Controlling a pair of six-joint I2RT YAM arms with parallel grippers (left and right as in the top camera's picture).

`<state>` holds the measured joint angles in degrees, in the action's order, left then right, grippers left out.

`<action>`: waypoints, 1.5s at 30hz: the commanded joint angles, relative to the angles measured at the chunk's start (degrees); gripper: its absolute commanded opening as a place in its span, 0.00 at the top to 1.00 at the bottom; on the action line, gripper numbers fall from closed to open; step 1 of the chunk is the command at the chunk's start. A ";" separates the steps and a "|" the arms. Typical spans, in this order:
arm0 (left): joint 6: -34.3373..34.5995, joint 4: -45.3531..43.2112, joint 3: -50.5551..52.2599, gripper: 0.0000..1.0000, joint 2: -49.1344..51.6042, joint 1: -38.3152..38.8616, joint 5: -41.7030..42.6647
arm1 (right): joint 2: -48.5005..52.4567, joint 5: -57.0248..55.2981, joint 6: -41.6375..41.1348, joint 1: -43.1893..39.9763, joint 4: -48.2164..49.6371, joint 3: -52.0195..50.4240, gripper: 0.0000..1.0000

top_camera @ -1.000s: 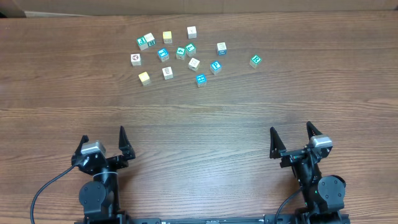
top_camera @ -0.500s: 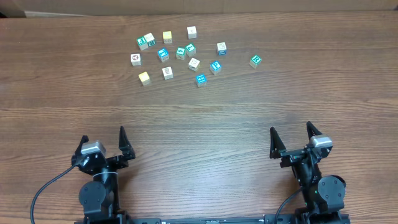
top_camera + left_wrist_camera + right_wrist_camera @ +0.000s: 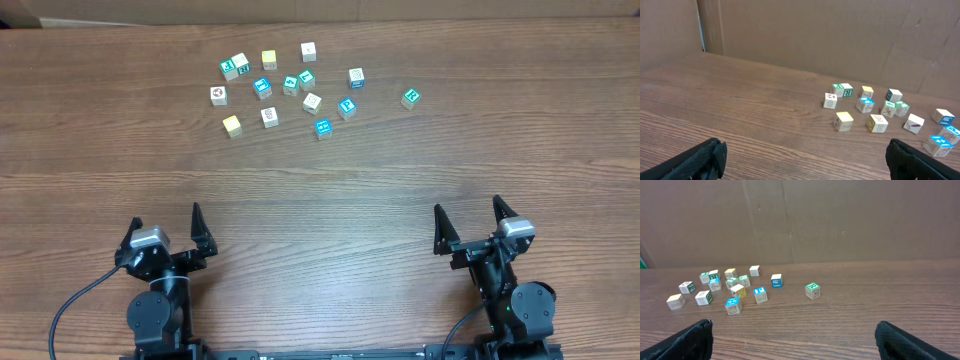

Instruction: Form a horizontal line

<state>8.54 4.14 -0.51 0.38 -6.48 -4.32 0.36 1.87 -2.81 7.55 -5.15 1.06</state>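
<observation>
Several tiny wooden cubes lie scattered in a loose cluster at the far middle of the table; no straight row shows. Among them are a blue-faced cube, a white cube with a grey picture, a blue-letter cube and a teal-green cube set apart to the right. My left gripper and right gripper are open and empty at the near edge, far from the cubes. The cluster shows ahead in the left wrist view, between the open jaws. The teal-green cube shows beyond the right jaws.
Loose yellow cubes and a white cube lie in the same cluster. A brown cardboard wall stands behind the table's far edge. Bare wood table lies between the grippers and the cubes.
</observation>
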 commanded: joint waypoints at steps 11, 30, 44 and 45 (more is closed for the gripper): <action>2.82 9.75 -14.82 0.00 0.35 0.13 6.91 | -0.17 -0.68 -0.20 0.22 0.33 -0.59 0.00; 1.29 55.98 -92.39 0.00 55.06 0.13 20.92 | -0.17 -0.68 -0.20 0.22 0.33 -0.59 0.00; -4.70 57.35 -96.98 0.38 81.90 0.22 16.20 | -0.17 -0.70 -0.20 0.22 0.33 -0.59 0.00; -4.63 56.85 -97.00 0.36 84.30 0.70 16.35 | -0.17 -0.68 -0.20 0.22 0.33 -0.59 0.00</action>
<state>6.33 61.76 -96.57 80.51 -6.48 12.97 0.38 1.87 -2.81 7.55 -5.15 1.06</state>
